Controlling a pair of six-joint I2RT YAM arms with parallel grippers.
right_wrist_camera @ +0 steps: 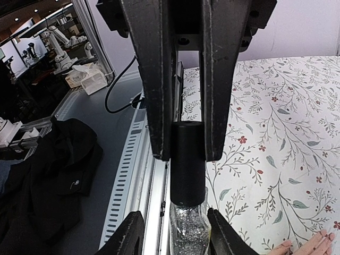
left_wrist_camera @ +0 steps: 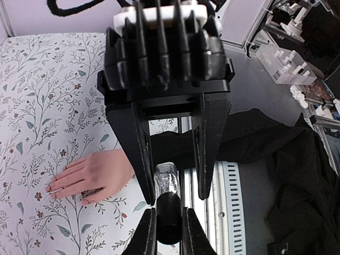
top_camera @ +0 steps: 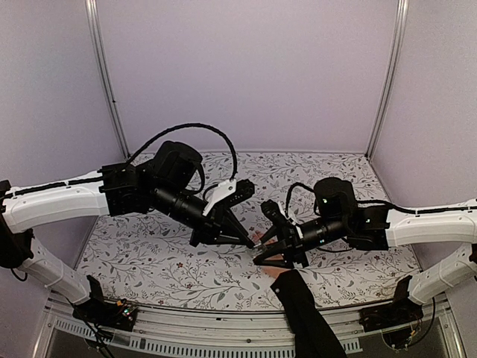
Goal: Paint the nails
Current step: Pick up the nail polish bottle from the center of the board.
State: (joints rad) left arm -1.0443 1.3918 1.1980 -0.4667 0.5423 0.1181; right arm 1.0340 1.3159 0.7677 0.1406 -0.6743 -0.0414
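A small bottle of silver glitter polish (left_wrist_camera: 168, 179) with a black cap (right_wrist_camera: 187, 159) hangs between my two grippers, above the table's near edge. My left gripper (right_wrist_camera: 187, 156) is shut on the cap. My right gripper (left_wrist_camera: 174, 201) is open around the glass body (right_wrist_camera: 188, 236); one finger touches it and the other stands apart. A light-skinned hand (left_wrist_camera: 93, 176) with a black sleeve (top_camera: 302, 306) lies flat on the table, left of the bottle in the left wrist view. Its tiny nails (left_wrist_camera: 52, 188) show at the fingertips. In the top view both grippers (top_camera: 253, 250) meet just above the hand (top_camera: 262, 240).
The table has a floral cover (top_camera: 171, 261). A slotted metal rail (left_wrist_camera: 229, 202) runs along its near edge, directly under the bottle. A person's black clothing shows beyond the rail. Purple walls close in the back and sides.
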